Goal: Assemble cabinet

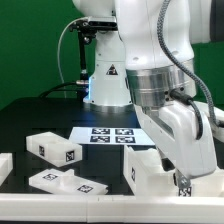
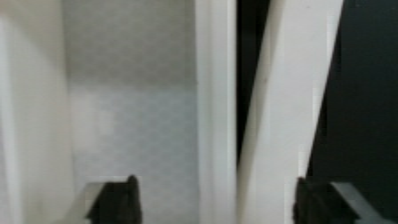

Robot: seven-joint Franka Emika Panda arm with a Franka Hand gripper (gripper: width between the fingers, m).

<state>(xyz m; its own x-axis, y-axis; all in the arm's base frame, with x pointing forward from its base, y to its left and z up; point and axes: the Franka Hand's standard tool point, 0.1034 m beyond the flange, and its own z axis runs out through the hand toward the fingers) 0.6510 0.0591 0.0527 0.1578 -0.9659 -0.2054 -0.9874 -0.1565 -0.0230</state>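
Note:
The cabinet body [image 1: 148, 168], a matte white open box, lies at the front of the dark table. My gripper [image 1: 183, 178] hangs low over the middle of its near side in the exterior view. In the wrist view my gripper [image 2: 222, 202] is open, with its dark fingertips [image 2: 116, 203] wide apart. Between them run an upright white wall [image 2: 217, 100] of the box and a second, slightly tilted white panel [image 2: 288, 100]. One fingertip is over the box's inner floor [image 2: 134, 110] and the other is beside the tilted panel. Neither pad visibly presses on anything.
Two loose white cabinet pieces with tags lie toward the exterior view's left, one farther back [image 1: 55, 148] and one nearer [image 1: 55, 180]. Another white piece [image 1: 4, 165] shows at the left edge. The marker board [image 1: 112, 135] lies mid-table before the robot base [image 1: 105, 85].

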